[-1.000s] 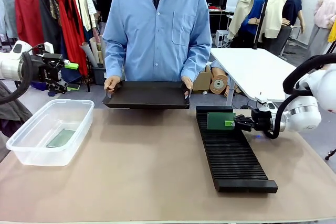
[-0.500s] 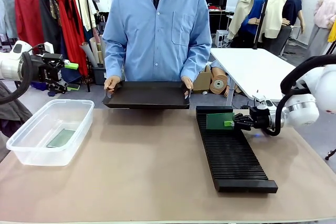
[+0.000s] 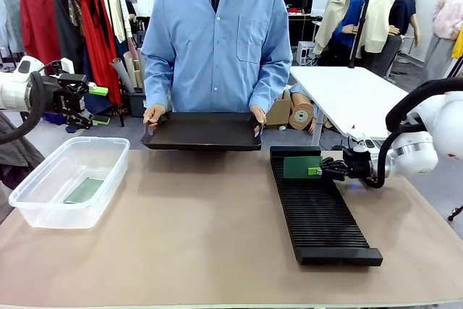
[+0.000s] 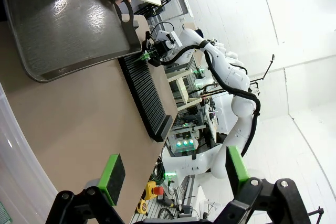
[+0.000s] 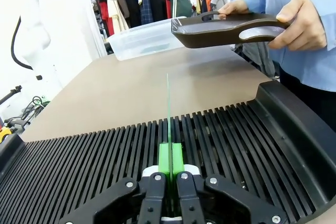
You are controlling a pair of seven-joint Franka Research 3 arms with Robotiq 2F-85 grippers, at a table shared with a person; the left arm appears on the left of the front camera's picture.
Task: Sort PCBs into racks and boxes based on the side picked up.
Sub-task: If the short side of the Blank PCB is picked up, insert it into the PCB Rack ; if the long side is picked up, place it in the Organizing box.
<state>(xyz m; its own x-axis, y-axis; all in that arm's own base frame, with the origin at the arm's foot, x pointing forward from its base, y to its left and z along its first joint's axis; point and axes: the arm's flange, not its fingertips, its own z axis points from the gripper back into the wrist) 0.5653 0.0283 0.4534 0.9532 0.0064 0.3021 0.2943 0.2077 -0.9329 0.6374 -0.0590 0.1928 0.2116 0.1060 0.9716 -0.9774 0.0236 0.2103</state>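
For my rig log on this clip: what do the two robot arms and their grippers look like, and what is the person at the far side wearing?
Both arms are glossy white with rounded joints and black cables looping along them. The left gripper and right gripper are black, two-fingered, with bright green pads and visible screw heads. The person wears a light blue button-up shirt with a chest pocket and long sleeves.

left tool spread, right tool clamped
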